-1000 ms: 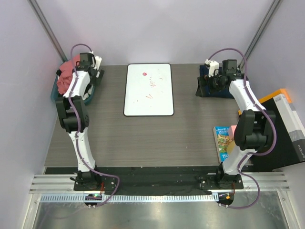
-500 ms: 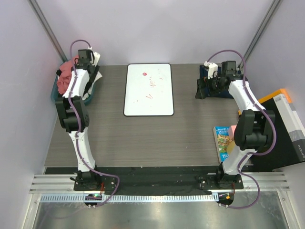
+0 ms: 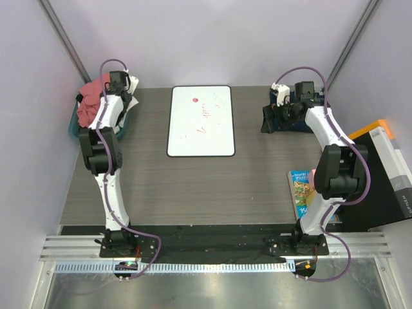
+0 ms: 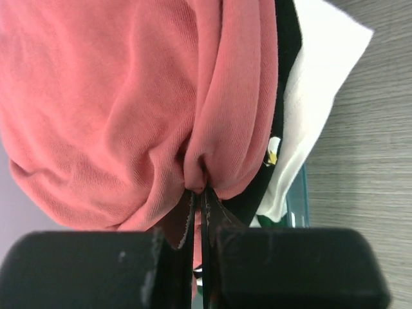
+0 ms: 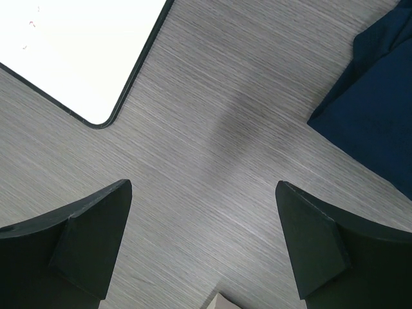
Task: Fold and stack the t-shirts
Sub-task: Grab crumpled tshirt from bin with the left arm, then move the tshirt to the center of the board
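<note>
The left end effector (image 4: pixel 199 193) is clamped on a fold of the red t-shirt (image 4: pixel 109 96) at the far left. The right end effector (image 5: pixel 203 219) hangs wide apart over the worktop (image 5: pixel 212 96), near the navy t-shirt (image 5: pixel 380 122).

The salmon t-shirt (image 4: pixel 122 96) sits crumpled on top of a heap at the far left, one gathered fold nipped by the left gripper (image 4: pixel 199 193). Beneath it lie a black shirt (image 4: pixel 288 38) showing a small white flower and a white shirt (image 4: pixel 315 96). The dark navy t-shirt (image 5: pixel 380 116) lies folded at the far right
</note>
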Robot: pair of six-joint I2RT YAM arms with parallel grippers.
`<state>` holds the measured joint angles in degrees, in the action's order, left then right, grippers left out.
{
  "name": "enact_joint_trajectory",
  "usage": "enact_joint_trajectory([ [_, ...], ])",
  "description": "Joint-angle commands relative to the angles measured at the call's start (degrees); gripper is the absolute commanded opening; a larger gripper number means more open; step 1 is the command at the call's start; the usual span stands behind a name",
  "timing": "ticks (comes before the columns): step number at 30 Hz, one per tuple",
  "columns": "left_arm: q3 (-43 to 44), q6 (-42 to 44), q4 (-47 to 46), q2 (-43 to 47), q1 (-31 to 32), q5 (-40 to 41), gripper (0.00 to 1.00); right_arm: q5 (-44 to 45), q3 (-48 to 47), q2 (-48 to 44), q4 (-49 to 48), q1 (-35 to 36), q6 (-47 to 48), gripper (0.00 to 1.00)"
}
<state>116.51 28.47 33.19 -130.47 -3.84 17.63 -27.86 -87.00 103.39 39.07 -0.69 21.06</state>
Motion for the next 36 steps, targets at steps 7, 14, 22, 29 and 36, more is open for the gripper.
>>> enact_joint_trajectory([
  [7, 5.5, -11.0, 3.4, 20.9, 5.8, -35.3, 0.00, -0.4, -0.1, -3.4, 0.2, 0.4, 2.1, 1.00],
  [14, 15.3, -20.5, 9.8, 19.7, 24.6, -63.0, 0.00, -1.4, -2.8, -2.2, -0.7, 0.7, 1.0, 1.00],
  [22, 12.3, -15.8, 12.8, 19.6, 27.4, -48.7, 1.00, 2.1, -5.7, -3.5, -2.6, 3.0, 0.6, 1.00],
  [29, -10.2, -0.5, 16.8, 27.3, 26.6, -40.2, 1.00, 1.8, -2.9, -5.9, 1.0, 3.1, 7.8, 1.00],
  [36, -21.1, 13.3, 23.0, 26.8, 26.7, -44.0, 1.00, -3.3, -9.1, 0.8, 22.0, 6.9, 22.1, 1.00],
])
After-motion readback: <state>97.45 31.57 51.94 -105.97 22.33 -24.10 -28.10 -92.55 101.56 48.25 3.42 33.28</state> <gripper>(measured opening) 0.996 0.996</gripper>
